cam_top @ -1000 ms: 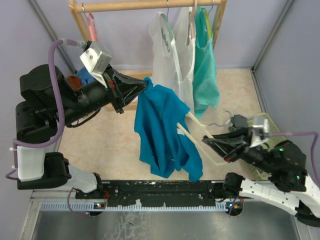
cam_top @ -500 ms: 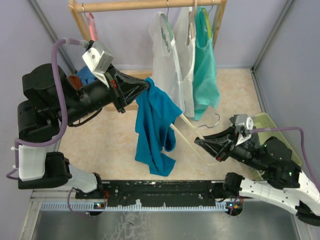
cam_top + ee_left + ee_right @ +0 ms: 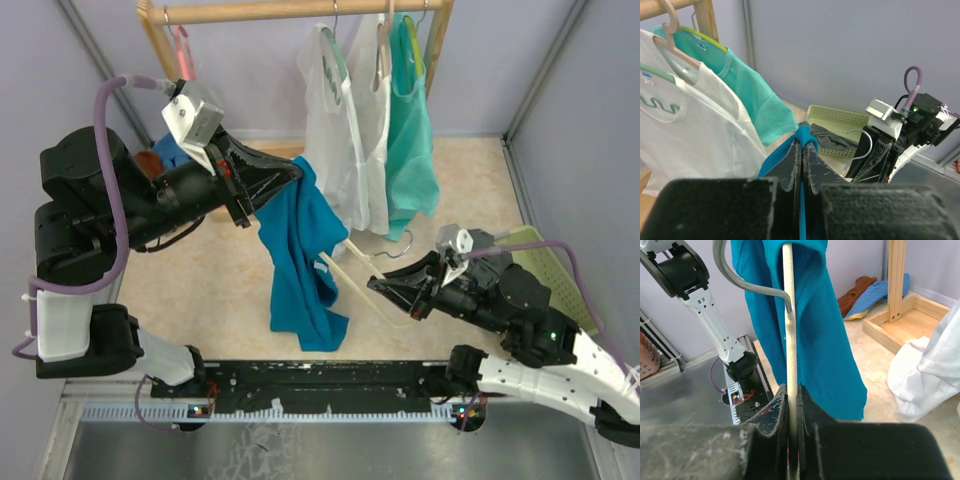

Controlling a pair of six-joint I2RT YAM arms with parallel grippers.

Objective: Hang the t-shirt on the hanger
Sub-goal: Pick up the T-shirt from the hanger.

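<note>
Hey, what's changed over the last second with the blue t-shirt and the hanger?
The right gripper has carried the hanger leftward toward the t-shirt, whose lower part, earlier spread out to the right, now hangs narrower. Nothing was grabbed or released. The left gripper stays shut on the t-shirt's top edge in the same place.

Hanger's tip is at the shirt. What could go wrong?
The left gripper pinches only a small fold of the t-shirt; pushing the hanger in could tug it free. The right gripper clamps one thin bar, so the hanger may twist. Its hook is near the teal top and could snag.
</note>
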